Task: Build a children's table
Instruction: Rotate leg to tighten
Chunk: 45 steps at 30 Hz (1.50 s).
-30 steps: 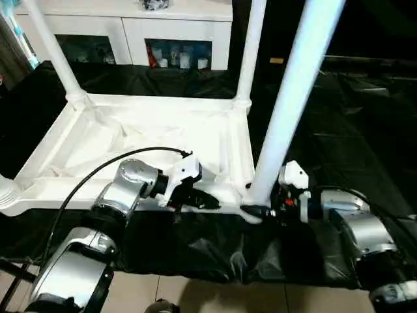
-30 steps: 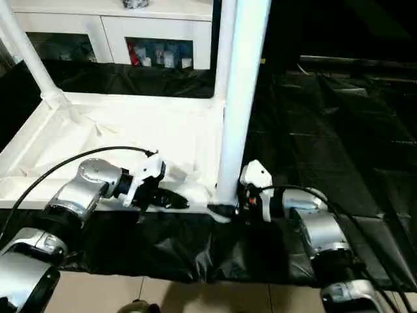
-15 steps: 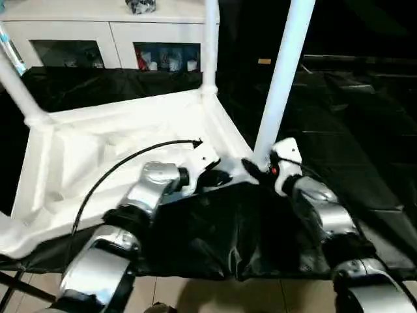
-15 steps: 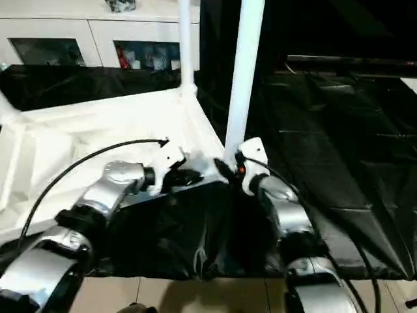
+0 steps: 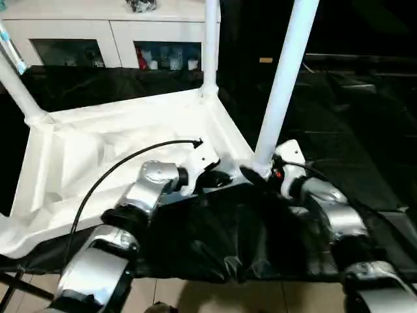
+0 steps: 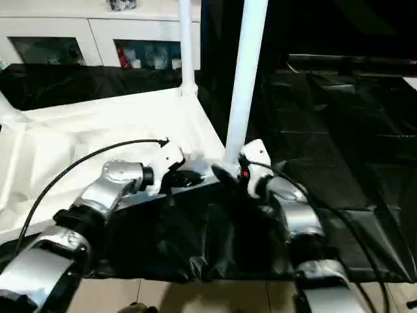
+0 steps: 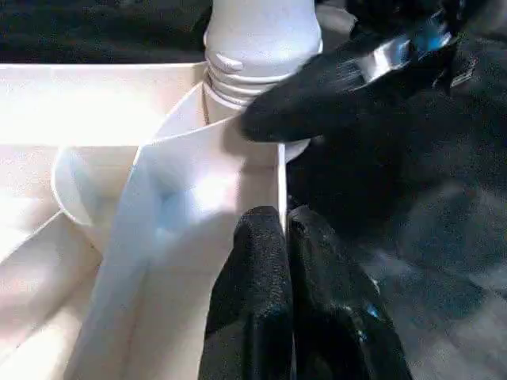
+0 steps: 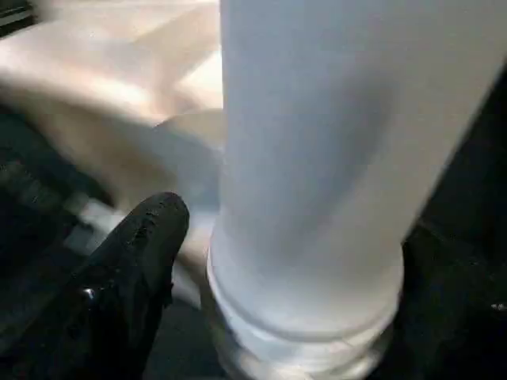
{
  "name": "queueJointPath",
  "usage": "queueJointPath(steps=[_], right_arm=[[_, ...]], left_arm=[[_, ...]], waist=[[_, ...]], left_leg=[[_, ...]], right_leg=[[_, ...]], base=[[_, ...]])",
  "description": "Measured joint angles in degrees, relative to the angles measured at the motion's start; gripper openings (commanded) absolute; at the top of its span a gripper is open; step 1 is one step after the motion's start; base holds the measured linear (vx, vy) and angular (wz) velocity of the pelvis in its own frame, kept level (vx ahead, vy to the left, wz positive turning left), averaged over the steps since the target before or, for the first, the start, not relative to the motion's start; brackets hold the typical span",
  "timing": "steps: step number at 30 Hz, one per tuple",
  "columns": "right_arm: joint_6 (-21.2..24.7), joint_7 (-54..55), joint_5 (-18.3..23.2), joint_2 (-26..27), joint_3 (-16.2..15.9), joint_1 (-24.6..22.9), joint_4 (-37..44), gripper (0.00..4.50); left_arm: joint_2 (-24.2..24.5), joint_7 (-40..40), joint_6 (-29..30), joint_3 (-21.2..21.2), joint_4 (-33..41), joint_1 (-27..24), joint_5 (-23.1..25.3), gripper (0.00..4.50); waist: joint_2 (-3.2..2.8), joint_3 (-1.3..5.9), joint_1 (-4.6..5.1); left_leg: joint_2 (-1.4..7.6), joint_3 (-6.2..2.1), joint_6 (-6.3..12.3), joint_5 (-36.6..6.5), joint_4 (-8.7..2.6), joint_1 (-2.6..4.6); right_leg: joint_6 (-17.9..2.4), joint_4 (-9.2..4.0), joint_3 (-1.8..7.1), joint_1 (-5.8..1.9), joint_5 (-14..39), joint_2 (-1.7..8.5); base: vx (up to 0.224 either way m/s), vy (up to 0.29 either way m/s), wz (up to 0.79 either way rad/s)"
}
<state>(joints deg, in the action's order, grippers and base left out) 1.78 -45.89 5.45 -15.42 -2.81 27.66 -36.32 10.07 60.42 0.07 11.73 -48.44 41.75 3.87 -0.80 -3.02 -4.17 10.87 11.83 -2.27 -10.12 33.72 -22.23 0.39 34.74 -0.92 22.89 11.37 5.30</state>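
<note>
The children's table [image 5: 124, 130] is seen to be white all over, top and legs [image 5: 287, 72] alike, with no pattern on it. A black sheet [image 5: 352, 124], plain and slightly glossy, is spread beneath it. The left gripper [image 7: 289, 237] and the right gripper [image 5: 251, 175] are fitted with black fingers, and white housings, the right one with a small red mark [image 5: 279, 173], are carried behind them. The forearms [image 5: 146, 192] are finished in silver, and a black cable [image 5: 104, 176] is run along the left one. The cabinet [image 5: 117, 29] behind is white, with dark glass doors. The floor tiles [image 5: 195, 293] are pale beige.
</note>
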Motion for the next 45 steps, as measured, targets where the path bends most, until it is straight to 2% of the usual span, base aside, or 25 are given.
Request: queueJointPath(steps=[6,11,13,16,19,26,30,34,37,42,43,44,45], right_arm=[[0.9,-11.8,2.8,-2.9,-2.1,-2.9,4.5,3.93],[3.7,-18.8,4.6,-5.0,-3.8,-4.7,8.6,3.59],[4.3,-20.6,5.2,-5.7,-4.0,-5.1,9.4,3.27],[4.7,-21.5,5.2,-6.3,-4.3,-5.3,9.8,3.16],[5.2,-21.6,5.2,-6.4,-4.3,-5.5,10.4,2.82],[5.6,-21.2,4.9,-6.4,-4.3,-5.6,10.9,2.72],[4.9,-16.2,4.0,-4.5,-3.5,-4.4,8.4,2.69],[2.7,-1.5,1.3,0.5,-1.1,-0.3,1.4,2.69],[2.6,6.9,0.4,2.9,0.2,2.0,-2.1,2.69],[2.7,14.8,-0.8,5.2,1.2,4.4,-4.9,2.69],[2.3,15.3,-0.9,5.5,1.5,4.6,-5.5,3.04],[1.9,15.3,-1.0,5.6,1.8,4.6,-5.8,3.04],[1.1,15.3,-1.1,5.7,1.9,4.7,-6.5,3.39]], left_arm=[[3.4,10.0,-1.1,0.9,1.0,-1.0,-1.8,0.00],[4.8,16.2,-1.1,1.9,1.2,-1.1,-2.7,0.00],[5.1,17.5,-1.1,2.1,1.2,-1.1,-3.0,0.00],[5.3,18.6,-1.1,2.2,1.2,-1.1,-3.0,0.00],[5.3,18.9,-1.1,2.2,1.2,-1.1,-3.0,0.00],[5.2,18.5,-1.5,2.2,1.0,-1.1,-3.0,0.00],[4.7,14.6,-1.8,1.6,0.2,-1.1,-2.8,0.00],[2.1,4.8,-1.3,0.0,-1.4,-0.3,-1.3,0.00],[-0.1,-1.1,-0.5,-0.3,-1.5,0.0,-0.4,0.00],[-2.0,-7.1,0.0,-0.5,-1.5,0.4,1.0,0.00],[-2.3,-7.7,0.0,-0.5,-1.5,0.4,1.2,0.00],[-2.4,-7.9,0.0,-0.5,-1.5,0.4,1.3,0.00],[-2.5,-8.0,0.0,-0.5,-1.5,0.4,1.4,0.00]], waist=[[-0.02,-0.02,-0.84],[-0.02,-0.04,-1.62],[-0.02,-0.04,-1.79],[-0.02,-0.04,-1.94],[-0.02,-0.04,-2.08],[-0.01,-0.04,-2.17],[0.00,-0.04,-1.90],[0.03,-0.05,-0.42],[0.03,-0.05,0.25],[0.01,-0.01,0.65],[0.01,0.00,0.65],[0.01,0.01,0.62],[0.02,0.01,0.62]], left_leg=[[0.02,0.00,0.00,0.0,-0.01,-0.02],[0.01,0.03,0.00,0.0,0.01,-0.08],[0.01,0.04,0.00,0.0,0.02,-0.08],[0.01,0.05,0.00,0.0,0.01,-0.08],[0.02,0.05,0.00,0.0,0.01,-0.08],[0.02,0.06,0.00,0.0,0.01,-0.08],[0.01,0.06,-0.01,0.0,0.02,0.03],[-0.03,0.05,-0.02,0.0,0.02,0.13],[-0.05,0.05,-0.02,0.0,0.01,0.15],[-0.04,0.05,-0.02,0.0,-0.04,0.16],[-0.04,0.05,-0.02,0.0,-0.03,0.15],[-0.04,0.05,-0.02,0.0,-0.03,0.16],[-0.05,0.05,-0.02,0.0,-0.02,0.16]], right_leg=[[0.0,0.01,0.01,0.04,0.0,-0.01],[0.0,-0.03,-0.01,0.03,0.0,0.02],[0.0,-0.05,0.00,0.03,0.0,0.02],[0.0,-0.05,0.00,0.04,0.0,0.03],[0.0,-0.04,-0.01,0.04,0.0,0.02],[0.0,-0.04,0.00,0.05,0.0,0.03],[-0.1,0.04,0.02,0.00,0.0,0.03],[-0.2,0.06,0.04,0.01,-0.1,0.06],[-0.2,0.04,0.05,0.00,-0.1,0.06],[-0.2,0.04,0.03,-0.01,-0.2,0.05],[-0.2,0.03,0.04,-0.02,-0.2,0.05],[-0.2,0.02,0.04,-0.04,-0.2,0.05],[-0.2,0.01,0.04,-0.04,-0.2,0.06]], base=[[0.000,0.000,0.00],[0.000,0.000,0.00],[0.000,0.000,0.00],[0.000,0.000,0.00],[0.000,0.000,0.00],[0.000,0.000,0.00],[0.000,0.000,0.00],[0.000,0.000,0.00],[0.000,0.000,0.00],[0.000,0.000,0.00],[0.000,0.000,0.00],[0.000,0.000,0.00],[0.000,0.000,0.00]])
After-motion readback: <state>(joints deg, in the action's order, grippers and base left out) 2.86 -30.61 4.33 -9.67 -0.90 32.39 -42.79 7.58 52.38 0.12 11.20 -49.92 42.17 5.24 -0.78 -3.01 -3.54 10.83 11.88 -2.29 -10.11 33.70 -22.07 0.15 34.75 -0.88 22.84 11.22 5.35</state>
